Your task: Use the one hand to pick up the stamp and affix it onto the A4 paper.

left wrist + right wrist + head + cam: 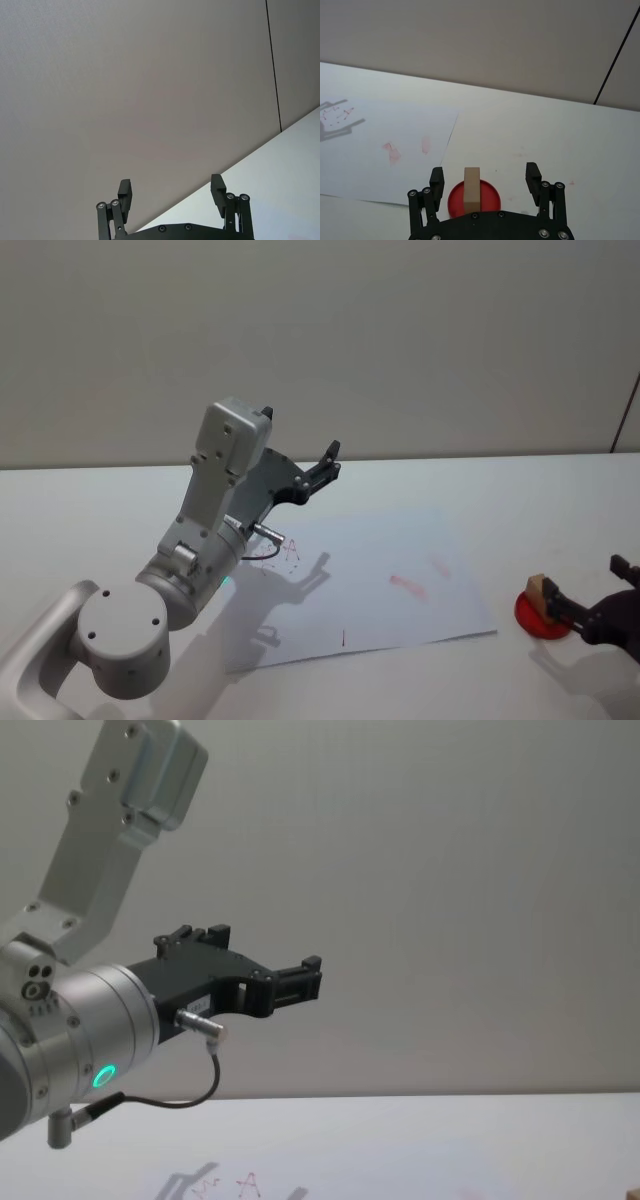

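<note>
white table (560, 500) | tan block stamp (471, 187) upright on red pad (490, 197) | right gripper (485, 172) spread near it | left gripper (170, 181) spread, raised

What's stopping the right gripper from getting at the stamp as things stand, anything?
Probably nothing, so yes. The right gripper is open with a finger on either side of the stamp, which stands upright on a red pad. The left gripper is raised over the paper, well clear.

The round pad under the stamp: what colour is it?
Red. The right wrist view shows the round pad best, with the tan stamp standing on it.
</note>
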Tool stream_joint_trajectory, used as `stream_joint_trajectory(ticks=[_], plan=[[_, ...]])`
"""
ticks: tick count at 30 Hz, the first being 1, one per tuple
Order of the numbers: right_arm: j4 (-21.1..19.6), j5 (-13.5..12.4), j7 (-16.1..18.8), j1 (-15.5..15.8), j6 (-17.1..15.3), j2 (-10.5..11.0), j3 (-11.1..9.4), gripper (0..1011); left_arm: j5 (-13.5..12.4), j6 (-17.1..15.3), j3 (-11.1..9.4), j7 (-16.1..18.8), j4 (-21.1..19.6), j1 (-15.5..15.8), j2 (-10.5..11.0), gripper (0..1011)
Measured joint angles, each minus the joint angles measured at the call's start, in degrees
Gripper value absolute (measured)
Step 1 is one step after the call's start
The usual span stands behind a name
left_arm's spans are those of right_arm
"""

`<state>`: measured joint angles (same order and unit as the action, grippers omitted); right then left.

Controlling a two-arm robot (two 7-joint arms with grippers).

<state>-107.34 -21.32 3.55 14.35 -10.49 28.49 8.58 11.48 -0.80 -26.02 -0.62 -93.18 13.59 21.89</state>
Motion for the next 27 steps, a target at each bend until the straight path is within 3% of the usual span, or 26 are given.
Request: stream_joint_trajectory(ticks=[9, 23, 27], plan=[[1.91, 2.28, -0.09, -1.65, -3.94, -1.75, 1.08, 1001, 0.0, 0.0, 0.0, 0.0, 0.0, 0.0, 0.0, 1001], [6.02, 5.52, 1.74, -5.64, -7.12, -4.28, 2.27, 1001, 0.0, 0.0, 0.0, 0.0, 0.0, 0.0, 0.0, 1001], [6.84, 6.19, 2.35, -6.5, -7.62, -4.78, 2.5, 941, 0.0, 0.0, 0.0, 0.0, 0.0, 0.0, 0.0, 1001]])
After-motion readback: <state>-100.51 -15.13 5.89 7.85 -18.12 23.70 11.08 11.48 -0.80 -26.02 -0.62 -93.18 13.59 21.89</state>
